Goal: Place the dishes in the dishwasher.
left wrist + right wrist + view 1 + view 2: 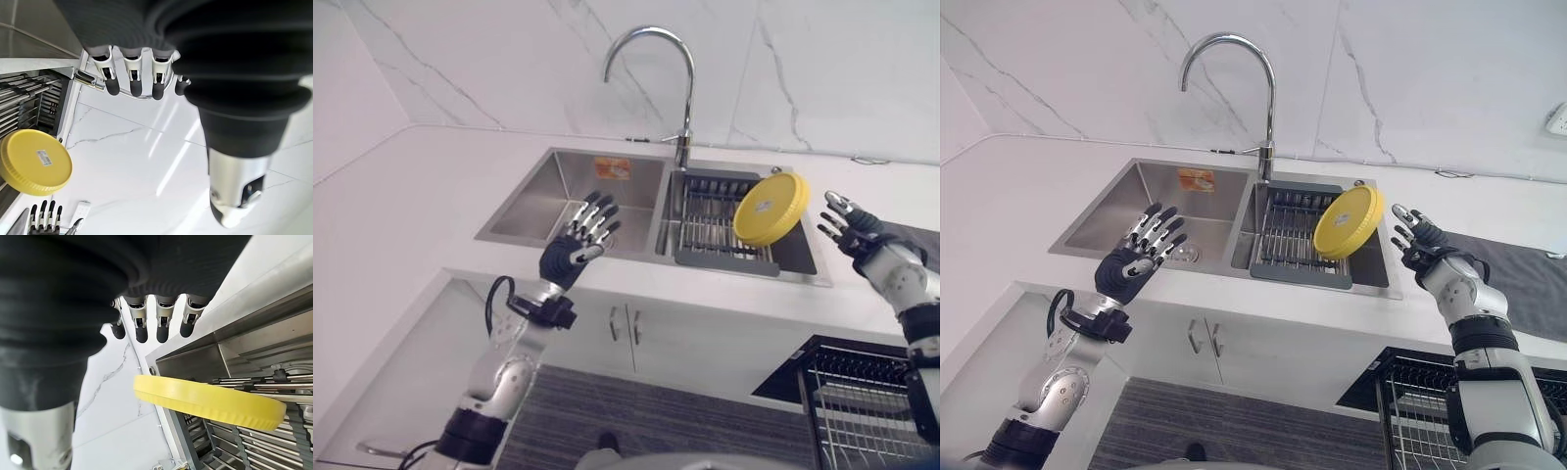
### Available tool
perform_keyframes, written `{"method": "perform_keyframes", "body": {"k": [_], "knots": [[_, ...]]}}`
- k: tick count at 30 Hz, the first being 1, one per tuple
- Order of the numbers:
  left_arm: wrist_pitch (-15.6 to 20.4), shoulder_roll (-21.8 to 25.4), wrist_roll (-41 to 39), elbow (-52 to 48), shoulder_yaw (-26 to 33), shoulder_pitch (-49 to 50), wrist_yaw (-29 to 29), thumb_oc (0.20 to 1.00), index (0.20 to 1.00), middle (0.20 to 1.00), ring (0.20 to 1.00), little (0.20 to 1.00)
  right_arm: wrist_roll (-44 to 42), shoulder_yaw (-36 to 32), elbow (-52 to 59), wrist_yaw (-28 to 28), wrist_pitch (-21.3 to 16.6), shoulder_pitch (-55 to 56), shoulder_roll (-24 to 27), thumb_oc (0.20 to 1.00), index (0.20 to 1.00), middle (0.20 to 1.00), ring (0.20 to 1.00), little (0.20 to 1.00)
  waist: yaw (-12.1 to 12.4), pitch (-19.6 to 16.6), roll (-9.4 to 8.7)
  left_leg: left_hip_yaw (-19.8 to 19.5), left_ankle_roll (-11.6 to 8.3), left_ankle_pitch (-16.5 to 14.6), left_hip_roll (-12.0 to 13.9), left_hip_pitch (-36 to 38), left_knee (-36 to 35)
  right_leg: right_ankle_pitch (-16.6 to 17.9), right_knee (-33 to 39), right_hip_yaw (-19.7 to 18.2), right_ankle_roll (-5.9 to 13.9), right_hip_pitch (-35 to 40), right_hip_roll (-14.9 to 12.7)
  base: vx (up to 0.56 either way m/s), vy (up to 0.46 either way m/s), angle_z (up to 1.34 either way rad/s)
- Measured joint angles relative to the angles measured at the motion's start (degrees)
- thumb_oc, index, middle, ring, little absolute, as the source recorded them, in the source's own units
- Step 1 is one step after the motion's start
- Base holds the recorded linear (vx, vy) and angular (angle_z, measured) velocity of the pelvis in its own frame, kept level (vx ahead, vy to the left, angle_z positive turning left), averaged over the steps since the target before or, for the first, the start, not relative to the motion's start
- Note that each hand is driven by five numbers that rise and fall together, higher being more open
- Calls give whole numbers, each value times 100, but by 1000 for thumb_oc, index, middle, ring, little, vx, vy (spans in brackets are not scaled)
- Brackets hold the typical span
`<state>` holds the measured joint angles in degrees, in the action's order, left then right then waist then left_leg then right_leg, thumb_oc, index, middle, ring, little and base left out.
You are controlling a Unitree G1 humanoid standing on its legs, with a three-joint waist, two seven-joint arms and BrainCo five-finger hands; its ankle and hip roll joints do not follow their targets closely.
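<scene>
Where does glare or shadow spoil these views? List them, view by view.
Left eye view: bright highlights on the faucet, mild sheen in the sink. Left wrist view: light streaks across the marble wall; the left hand is dark, backlit. Right wrist view: the yellow plate is evenly lit; the right hand is shadowed.

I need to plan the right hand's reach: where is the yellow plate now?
In the eye views the yellow plate stands on edge in the dish rack in the sink's right basin, just left of the open right hand, untouched.
</scene>
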<state>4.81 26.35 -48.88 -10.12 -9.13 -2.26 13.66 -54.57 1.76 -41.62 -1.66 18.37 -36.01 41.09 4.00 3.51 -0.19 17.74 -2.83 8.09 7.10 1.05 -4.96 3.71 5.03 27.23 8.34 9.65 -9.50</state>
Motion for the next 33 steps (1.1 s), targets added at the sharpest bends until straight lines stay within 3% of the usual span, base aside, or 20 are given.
{"method": "perform_keyframes", "body": {"k": [19, 33], "knots": [[-37, 144, -194, 13, -2, -61, 0, 1000, 1000, 1000, 1000, 1000, 29, 188, -689, 254, 370, -220, 184, 1000, 1000, 1000, 1000, 1000, 115, 6, 10, -21, 0, 1, -7, 2, 0, -4, 1, 25, -3, 16, -2, 0, 0, 0], [-96, 158, -194, 19, -1, -59, 1, 1000, 1000, 1000, 1000, 1000, 65, 214, -757, 378, 369, -236, 210, 1000, 1000, 1000, 1000, 1000, 188, 39, 61, -39, -2, 0, -10, -3, 0, -26, 3, 55, 13, 26, -2, 8, -4, 0]]}}
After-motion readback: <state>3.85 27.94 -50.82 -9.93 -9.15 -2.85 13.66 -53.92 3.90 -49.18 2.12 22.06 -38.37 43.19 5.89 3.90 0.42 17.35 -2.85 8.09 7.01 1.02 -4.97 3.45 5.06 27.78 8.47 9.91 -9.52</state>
